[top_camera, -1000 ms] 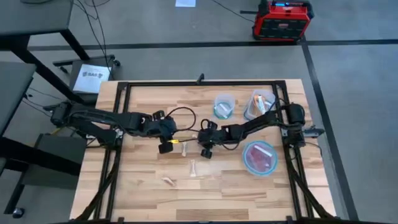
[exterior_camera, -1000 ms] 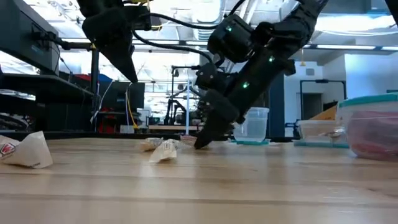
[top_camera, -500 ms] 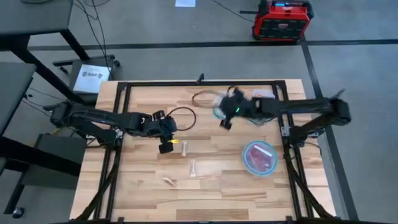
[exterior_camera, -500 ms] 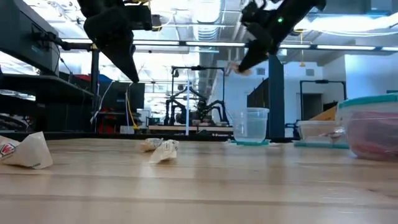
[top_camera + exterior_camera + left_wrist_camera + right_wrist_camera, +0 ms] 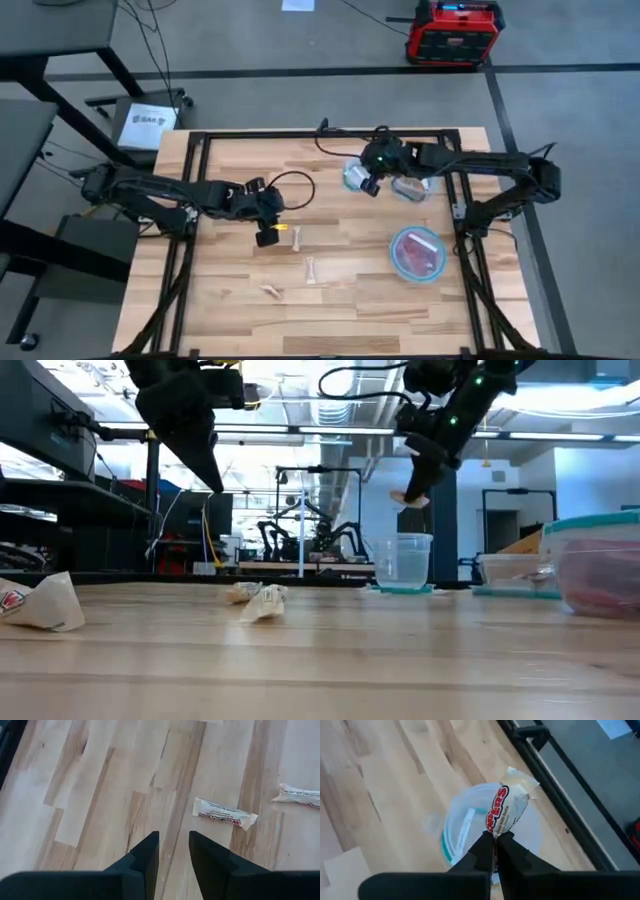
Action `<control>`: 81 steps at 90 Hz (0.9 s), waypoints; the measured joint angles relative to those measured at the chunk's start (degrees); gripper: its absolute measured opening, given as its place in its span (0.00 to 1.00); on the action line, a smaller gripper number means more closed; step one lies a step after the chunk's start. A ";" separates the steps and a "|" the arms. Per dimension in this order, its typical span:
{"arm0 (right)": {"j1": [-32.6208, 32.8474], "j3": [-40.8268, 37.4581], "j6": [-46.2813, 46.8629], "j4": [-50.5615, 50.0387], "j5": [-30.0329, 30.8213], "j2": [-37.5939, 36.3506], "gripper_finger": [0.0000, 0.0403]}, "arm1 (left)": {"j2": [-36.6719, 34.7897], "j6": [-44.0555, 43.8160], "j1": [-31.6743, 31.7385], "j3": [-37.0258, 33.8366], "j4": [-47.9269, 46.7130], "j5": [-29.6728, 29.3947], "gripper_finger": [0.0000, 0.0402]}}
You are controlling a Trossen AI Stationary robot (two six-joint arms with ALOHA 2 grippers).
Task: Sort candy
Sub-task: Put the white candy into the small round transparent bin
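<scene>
Here we hold our right hand (image 5: 494, 840) pinched on a pale candy (image 5: 506, 809) directly above the clear cup (image 5: 470, 827), likely poised to drop it in, while our left hand (image 5: 171, 849), slightly spread, hovers over two wrapped candies (image 5: 225, 813) on the tabletop (image 5: 90, 785).

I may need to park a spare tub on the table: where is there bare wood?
Widest free patch: the near edge of the table, below the loose candy. Also the far left corner, behind the left gripper. Crowded: the far right, where the right gripper holds a candy over the cup, and by the lidded tub.
</scene>
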 joint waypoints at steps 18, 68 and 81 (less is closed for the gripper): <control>-1.46 0.02 2.01 0.96 -0.88 -0.06 0.26 | 0.00 -0.56 0.00 0.00 0.07 0.01 0.23; 11.34 0.02 3.41 0.01 -2.15 -12.34 0.59 | 6.21 -17.15 -1.26 0.00 7.61 4.82 0.35; 15.51 0.02 5.57 0.24 -1.47 -11.54 0.58 | 13.03 -20.81 -1.46 1.03 9.40 7.84 0.44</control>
